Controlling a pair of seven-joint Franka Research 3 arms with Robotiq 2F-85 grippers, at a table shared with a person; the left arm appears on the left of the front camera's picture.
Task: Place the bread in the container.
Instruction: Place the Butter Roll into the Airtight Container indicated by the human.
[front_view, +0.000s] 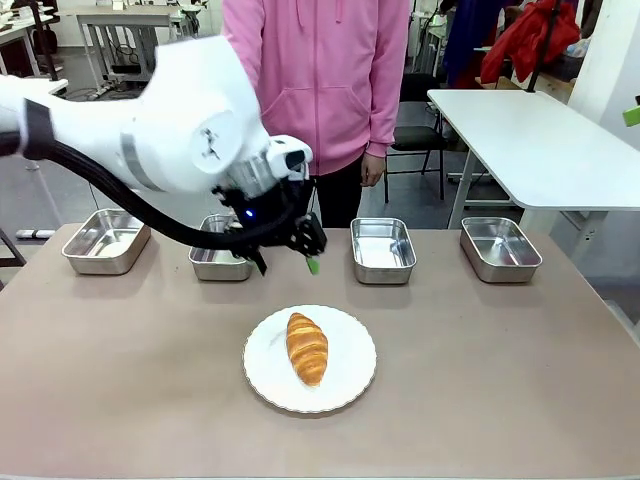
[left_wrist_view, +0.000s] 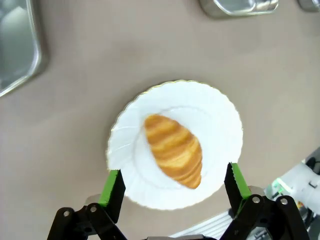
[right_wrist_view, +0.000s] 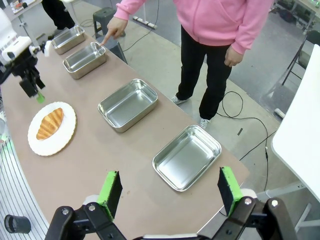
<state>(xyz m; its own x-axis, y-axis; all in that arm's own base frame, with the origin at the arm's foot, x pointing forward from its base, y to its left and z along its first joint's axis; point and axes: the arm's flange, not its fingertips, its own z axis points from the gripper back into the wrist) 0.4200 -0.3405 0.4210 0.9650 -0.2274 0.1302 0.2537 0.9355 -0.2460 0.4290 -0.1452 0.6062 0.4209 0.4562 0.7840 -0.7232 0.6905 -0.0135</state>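
- Bread sits on the white plate, mid-table, on the robot's side of the row of 4 trays.
- Left gripper hovers just beyond the plate's far edge, jaws spread wide and gripping nothing. Its wrist camera looks straight down on the bread.
- Right gripper is high over the table's right end, jaws wide apart too.
- The person's hand points a finger at the container, 2nd tray from the robot's left.
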